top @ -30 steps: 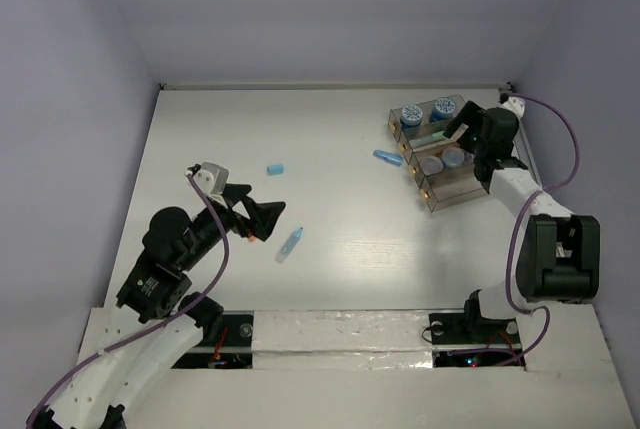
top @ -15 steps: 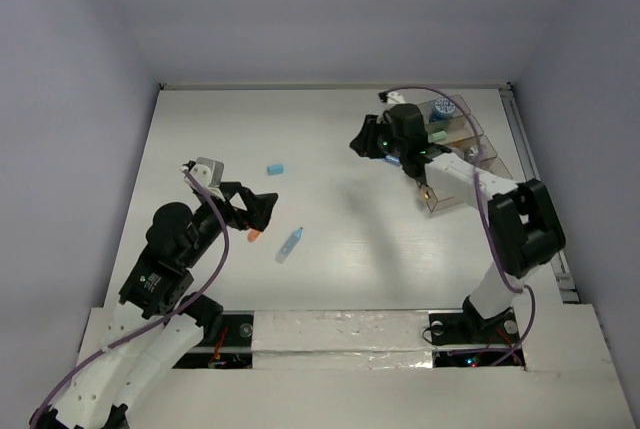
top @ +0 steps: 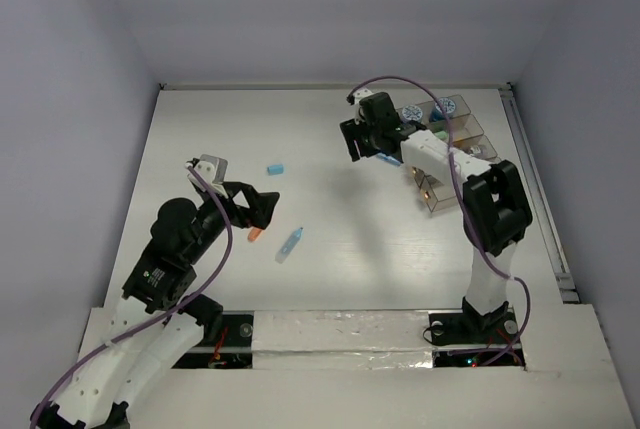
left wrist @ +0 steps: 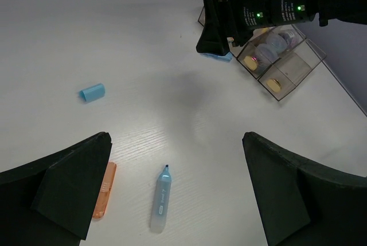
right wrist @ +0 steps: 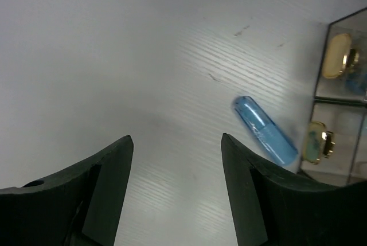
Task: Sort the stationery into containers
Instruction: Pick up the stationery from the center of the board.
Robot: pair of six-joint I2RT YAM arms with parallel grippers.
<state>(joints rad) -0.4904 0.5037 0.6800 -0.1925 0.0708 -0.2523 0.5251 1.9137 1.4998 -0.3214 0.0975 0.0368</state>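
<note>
Stationery (top: 290, 242), four loose pieces on the surface (top: 200, 129): orange stick (left wrist: 104, 190) and light-blue stick (left wrist: 161, 199) beneath the left tool (left wrist: 176, 140), jaws spread, empty; light-blue cap (left wrist: 92, 92) beyond; blue capsule (right wrist: 265, 130) under the right tool (right wrist: 176, 140), jaws parted, empty, beside four bins (left wrist: 304, 65).

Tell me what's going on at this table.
Two robot arms are sorting loose items into a clear bin rack. The right gripper hovers open beside the rack, with a blue stick lying just to one side of its jaws, not gripped. The left gripper hangs wide open above an orange stick and a light-blue pen; a small blue cap lies farther off. Neither holds anything.
</note>
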